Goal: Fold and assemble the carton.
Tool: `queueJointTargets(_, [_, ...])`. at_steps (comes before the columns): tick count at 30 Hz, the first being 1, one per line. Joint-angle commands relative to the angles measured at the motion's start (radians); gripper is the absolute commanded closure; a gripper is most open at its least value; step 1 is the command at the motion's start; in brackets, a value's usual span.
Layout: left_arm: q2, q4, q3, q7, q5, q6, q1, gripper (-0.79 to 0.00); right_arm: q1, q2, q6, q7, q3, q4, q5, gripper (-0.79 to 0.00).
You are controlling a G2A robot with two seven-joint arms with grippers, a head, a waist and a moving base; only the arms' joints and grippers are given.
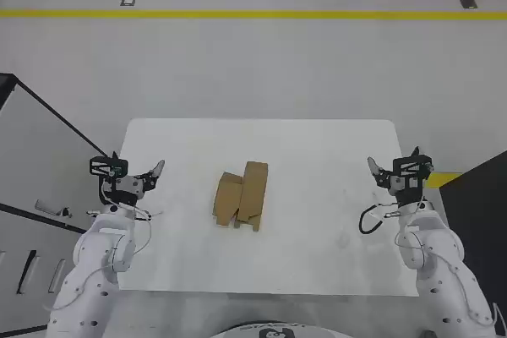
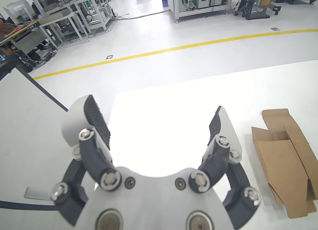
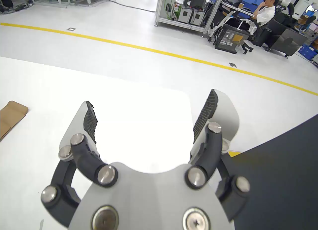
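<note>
A flattened brown carton (image 1: 242, 195) lies near the middle of the white table (image 1: 321, 152), with flaps showing at both ends. In the left wrist view the carton (image 2: 285, 156) lies flat off to one side of my left gripper (image 2: 154, 114). My left gripper (image 1: 136, 169) hangs open over the table's left edge, well apart from the carton. My right gripper (image 1: 399, 166) hangs open over the table's right edge, with nothing between its fingers. The right wrist view shows my right gripper (image 3: 151, 105) open and a corner of the carton (image 3: 10, 115) far off.
The table has rounded corners and bare white surface all around the carton. Panels stand beside the table on both sides, light grey on the left and dark on the right. A yellow floor line (image 1: 253, 14) runs beyond the far edge.
</note>
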Motion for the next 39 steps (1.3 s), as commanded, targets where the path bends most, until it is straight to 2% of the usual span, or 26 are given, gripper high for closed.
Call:
queueJointTargets(1, [0.000, 0.000, 0.000, 0.000, 0.000, 0.000, 0.000, -0.785, 0.000, 0.000, 0.000, 0.000, 0.000, 0.000, 0.000, -0.784])
queueJointTargets(4, [0.000, -0.004, 0.003, 0.012, 0.012, -0.005, 0.000, -0.785, 0.000, 0.000, 0.000, 0.000, 0.000, 0.000, 0.000, -0.785])
queueJointTargets(9, [-0.001, -0.021, 0.034, 0.107, 0.072, -0.046, 0.024, -0.785, 0.000, 0.000, 0.000, 0.000, 0.000, 0.000, 0.000, -0.785])
queueJointTargets(18, [0.000, -0.028, 0.038, 0.117, 0.086, -0.062, 0.023, -0.785, 0.000, 0.000, 0.000, 0.000, 0.000, 0.000, 0.000, -0.785])
queueJointTargets(24, [0.018, -0.054, 0.057, 0.208, 0.372, -0.204, 0.060, -0.785, 0.000, 0.000, 0.000, 0.000, 0.000, 0.000, 0.000, -0.785])
queueJointTargets(34, [0.019, -0.056, 0.060, 0.209, 0.380, -0.209, 0.060, -0.785, 0.000, 0.000, 0.000, 0.000, 0.000, 0.000, 0.000, -0.785])
queueJointTargets(36, [0.023, -0.068, 0.082, 0.207, 0.494, -0.228, 0.062, -0.785, 0.000, 0.000, 0.000, 0.000, 0.000, 0.000, 0.000, -0.785])
queueJointTargets(39, [0.026, -0.082, 0.108, 0.178, 0.629, -0.210, 0.066, -0.785, 0.000, 0.000, 0.000, 0.000, 0.000, 0.000, 0.000, -0.785])
